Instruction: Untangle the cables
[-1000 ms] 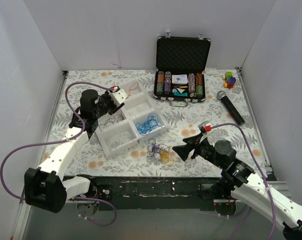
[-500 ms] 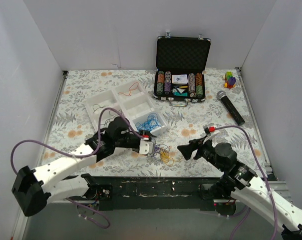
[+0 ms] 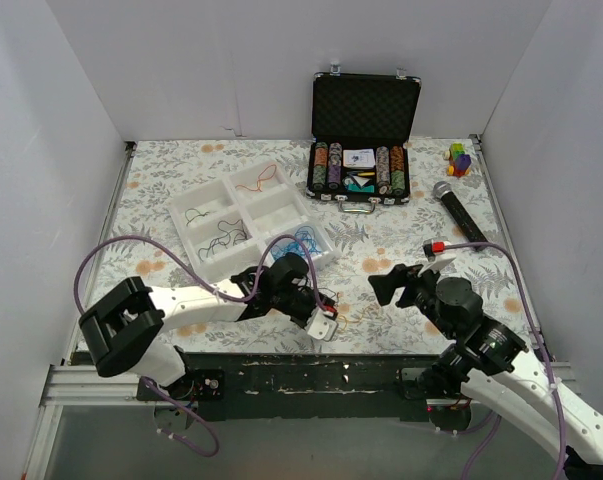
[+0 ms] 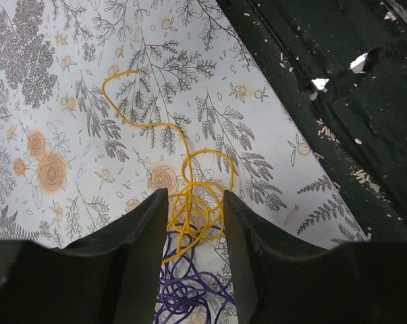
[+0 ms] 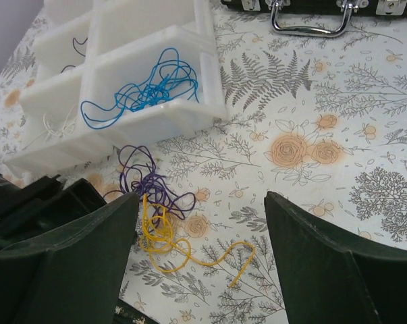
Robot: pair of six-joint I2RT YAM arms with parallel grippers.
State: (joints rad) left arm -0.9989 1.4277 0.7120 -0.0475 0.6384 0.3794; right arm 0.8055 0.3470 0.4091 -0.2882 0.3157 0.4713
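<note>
Two pincers low near the cables (image 5: 152,223), just before the white tray (image 5: 122,131)
Left pincer (image 4: 193,202) reaches low, fingers (image 4: 142,229) spread astride the yellow-purple tangle; right pincer (image 5: 202,202) hovers beside, wide apart. From above, the left pincer hides most cables.

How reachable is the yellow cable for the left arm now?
Likely yes: the left gripper is open astride the coiled yellow cable, nothing covering it. The purple cable is tangled in and may lift too.

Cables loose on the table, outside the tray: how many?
2: a yellow cable and a purple cable, tangled together beside the white tray, at the left hand. The hand may hide more.
</note>
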